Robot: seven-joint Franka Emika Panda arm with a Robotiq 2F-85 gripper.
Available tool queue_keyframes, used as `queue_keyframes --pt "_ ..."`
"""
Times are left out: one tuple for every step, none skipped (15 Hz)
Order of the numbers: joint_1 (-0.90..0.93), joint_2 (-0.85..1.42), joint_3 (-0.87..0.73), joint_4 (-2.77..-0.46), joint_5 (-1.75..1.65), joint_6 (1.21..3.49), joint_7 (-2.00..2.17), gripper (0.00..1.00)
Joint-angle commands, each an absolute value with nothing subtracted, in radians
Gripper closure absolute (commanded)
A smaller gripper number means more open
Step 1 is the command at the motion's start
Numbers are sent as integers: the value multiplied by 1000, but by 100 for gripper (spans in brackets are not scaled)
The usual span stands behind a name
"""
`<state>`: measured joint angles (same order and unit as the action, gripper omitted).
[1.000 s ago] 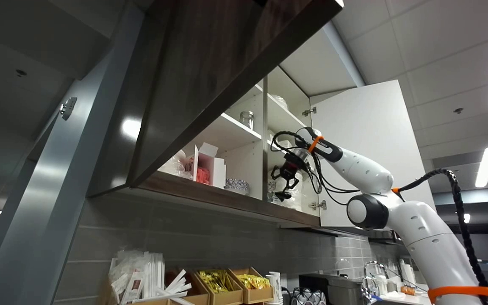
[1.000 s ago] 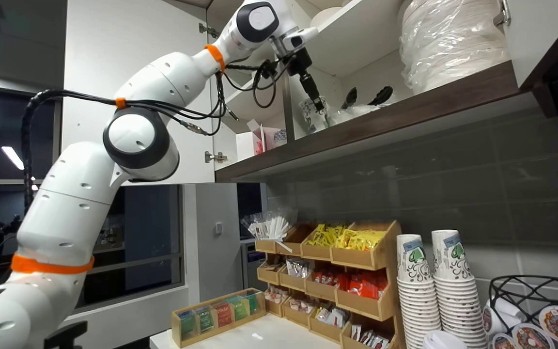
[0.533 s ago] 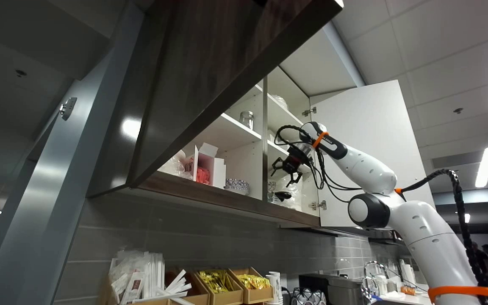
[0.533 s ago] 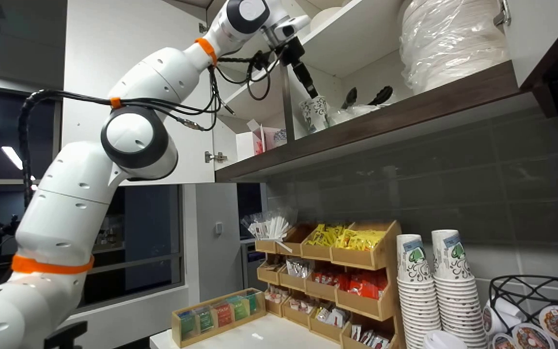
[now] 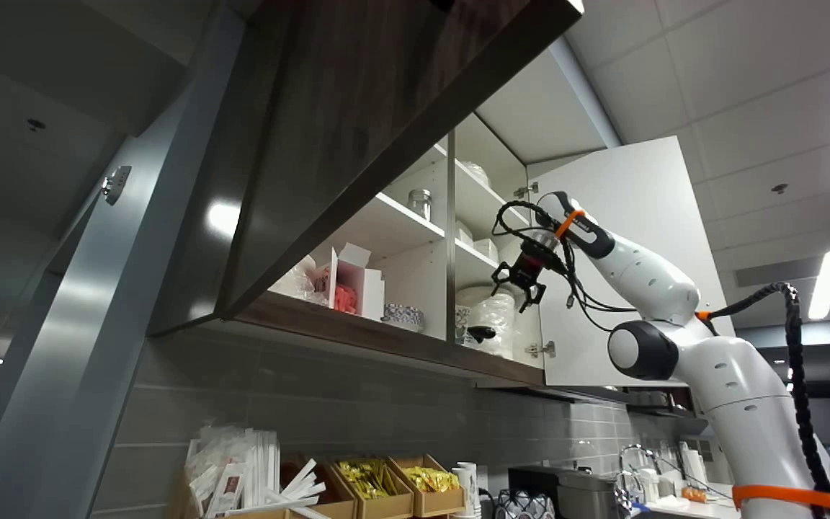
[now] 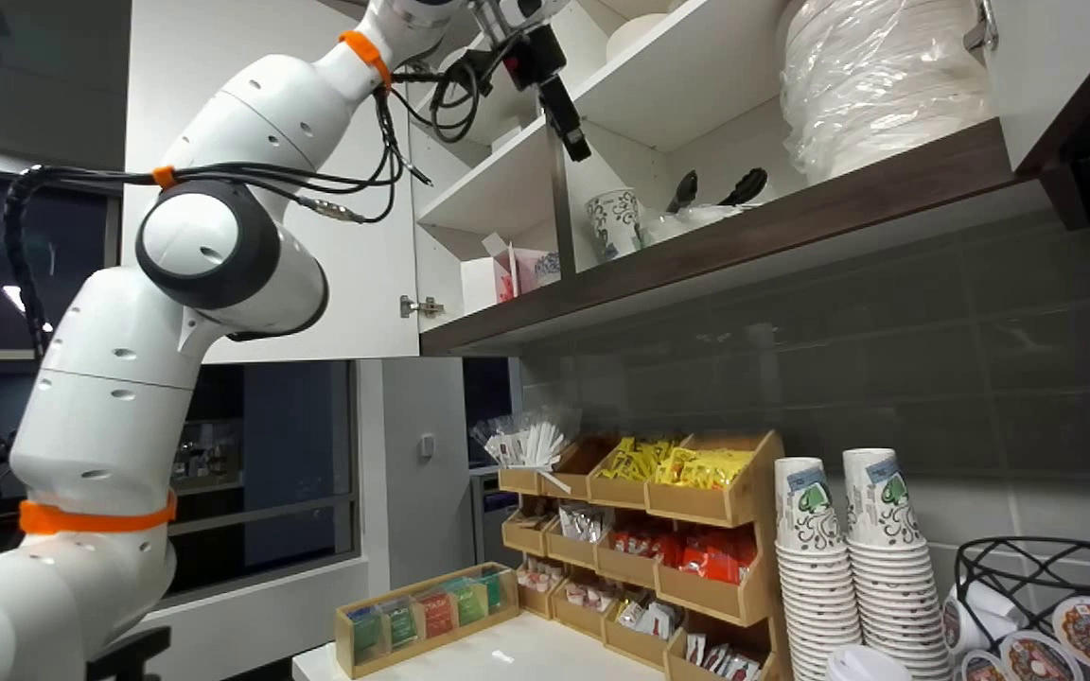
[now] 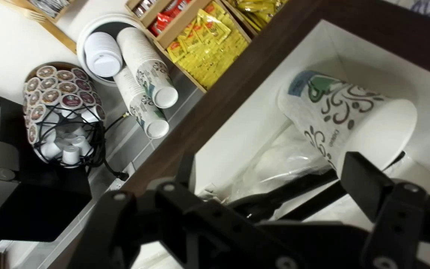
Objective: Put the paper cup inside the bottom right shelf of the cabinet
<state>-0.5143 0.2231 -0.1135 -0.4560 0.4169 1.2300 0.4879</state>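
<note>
A: How far along is it?

B: All but finished, I'd judge — the paper cup (image 7: 349, 116) appears to stand mouth-up on the bottom right shelf (image 7: 233, 149) of the cabinet (image 6: 838, 203), near the divider (image 6: 562, 213), above the back edge of the worktop (image 6: 545, 653)

A: So nothing is held?

B: Nothing. The gripper (image 7: 273, 166) is released, fingers (image 7: 366, 183) spread, and in both exterior views it hangs apart from the cup

A: What's left, then?

B: Perhaps only taking the arm (image 6: 195, 227) clear — with care not to clip the rim

A: And the cup itself?

B: White, with dark scrolls and a green mark beside a blue patch towards the base. The rim looks round and uncrushed; there is small lettering, too blurred to read. It matches the stacked cups (image 6: 815, 577) down by the worktop's back edge
</note>
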Motion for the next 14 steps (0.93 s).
queue_keyframes --pt "-551 197 -137 -458 422 1117 303 0" --pt "-555 195 -143 -451 413 1103 241 0" --pt "-557 197 -149 -443 402 1108 181 0" --pt "-559 193 -153 -447 397 1107 131 0" --pt "-561 192 -156 -450 399 1111 92 0" --pt "-562 192 -158 -452 400 1110 57 0" --pt "-560 194 -159 -453 397 1108 27 0" --pt "-558 196 -159 -450 393 1105 3 0" --pt "-558 197 -158 -453 397 1100 -15 0" --pt "-561 196 -156 -457 406 1090 -34 0" --pt "-564 199 -153 -456 415 1079 -50 0" --pt "-563 201 -153 -456 415 1069 -59 0" --pt "-558 209 -156 -442 412 1106 -21 0" --pt "-558 210 -156 -442 412 1099 -30 0"
